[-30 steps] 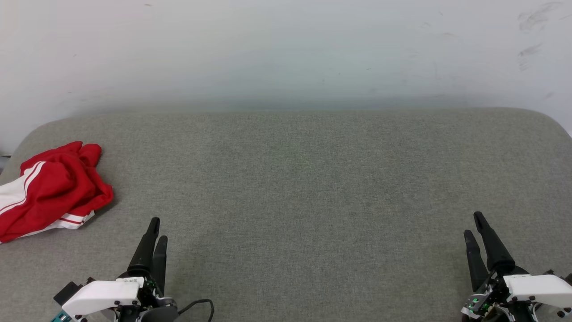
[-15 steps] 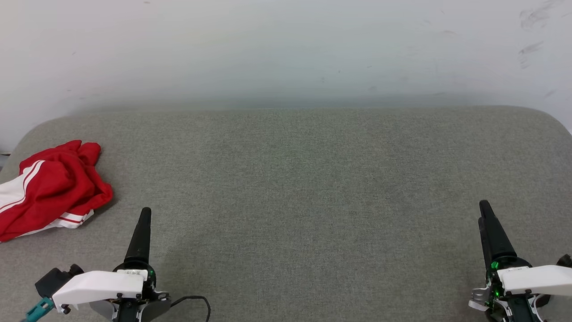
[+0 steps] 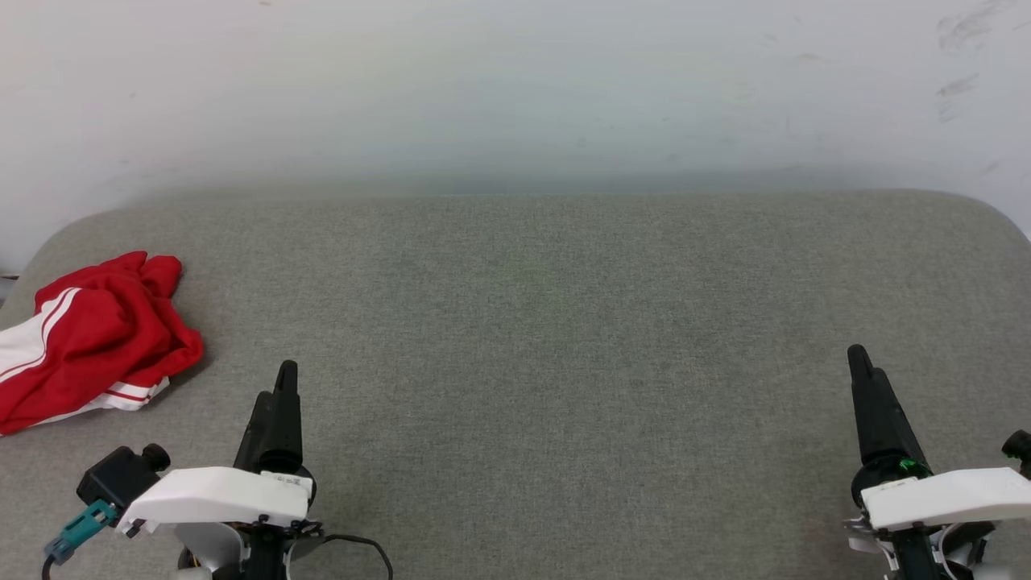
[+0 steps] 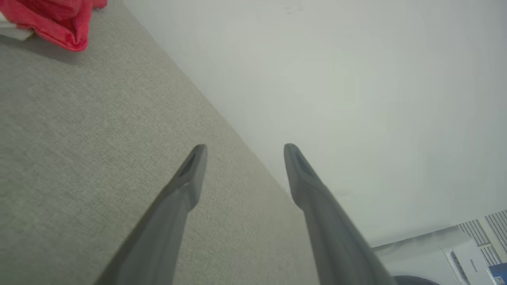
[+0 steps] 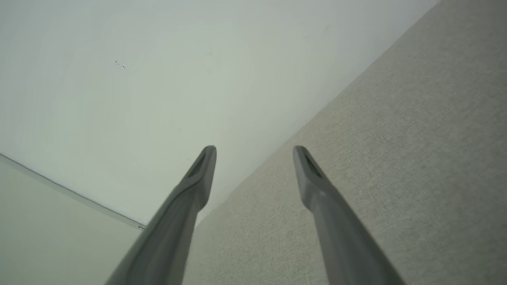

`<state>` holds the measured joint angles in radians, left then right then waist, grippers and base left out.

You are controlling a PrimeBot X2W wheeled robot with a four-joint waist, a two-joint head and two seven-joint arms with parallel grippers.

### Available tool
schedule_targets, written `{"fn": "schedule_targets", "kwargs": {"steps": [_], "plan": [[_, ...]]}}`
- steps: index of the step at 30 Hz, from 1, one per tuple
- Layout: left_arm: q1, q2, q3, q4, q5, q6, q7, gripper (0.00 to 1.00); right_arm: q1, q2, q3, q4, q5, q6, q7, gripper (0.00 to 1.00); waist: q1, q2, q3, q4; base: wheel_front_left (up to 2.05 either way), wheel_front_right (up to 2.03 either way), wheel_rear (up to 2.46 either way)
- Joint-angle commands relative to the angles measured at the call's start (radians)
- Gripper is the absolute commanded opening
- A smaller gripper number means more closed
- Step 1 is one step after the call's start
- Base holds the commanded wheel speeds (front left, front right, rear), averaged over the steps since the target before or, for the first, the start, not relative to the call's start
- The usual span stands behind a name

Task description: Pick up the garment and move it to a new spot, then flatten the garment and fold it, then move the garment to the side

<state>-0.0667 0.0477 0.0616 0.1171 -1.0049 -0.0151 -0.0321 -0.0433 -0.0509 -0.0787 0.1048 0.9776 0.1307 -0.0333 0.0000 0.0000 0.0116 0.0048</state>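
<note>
The garment (image 3: 97, 342) is a crumpled red shirt with white striped trim, lying at the far left of the grey padded surface (image 3: 564, 322). Its red edge shows in the top left corner of the left wrist view (image 4: 59, 23). My left gripper (image 3: 278, 387) hovers at the lower left, to the right of and nearer than the garment, apart from it. In its own wrist view the left gripper (image 4: 241, 152) stands open and empty. My right gripper (image 3: 855, 358) is at the lower right, far from the garment. The right gripper (image 5: 255, 154) is open with nothing between its fingers.
A pale wall (image 3: 515, 89) rises directly behind the padded surface. The surface has rounded far corners, and its left edge runs just beyond the garment. A white appliance (image 4: 443, 253) shows at the lower right of the left wrist view.
Both grippers have turned on their wrists and risen a little higher over the surface. The garment has not moved.
</note>
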Motion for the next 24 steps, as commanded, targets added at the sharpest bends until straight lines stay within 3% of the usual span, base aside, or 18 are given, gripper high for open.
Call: {"fn": "schedule_targets", "kwargs": {"steps": [1,5,24], "plan": [[-0.006,0.002,-0.006,-0.022,0.032,0.005,-0.010,1.00,-0.008,0.000,0.005,-0.023,-0.034,0.000,-0.008,1.00,0.0000,0.0000,0.000,0.000,0.00,0.00,0.00],[0.003,0.002,-0.024,-0.031,0.143,0.025,-0.031,1.00,0.004,0.000,0.022,-0.030,-0.155,0.000,-0.030,1.00,0.0000,0.0000,-0.002,0.003,0.00,0.00,0.00],[0.031,0.028,-0.079,-0.043,0.417,0.086,-0.091,1.00,0.037,0.000,0.045,-0.041,-0.439,0.000,-0.090,1.00,0.0000,0.0000,-0.011,0.006,0.00,0.00,0.00]]}}
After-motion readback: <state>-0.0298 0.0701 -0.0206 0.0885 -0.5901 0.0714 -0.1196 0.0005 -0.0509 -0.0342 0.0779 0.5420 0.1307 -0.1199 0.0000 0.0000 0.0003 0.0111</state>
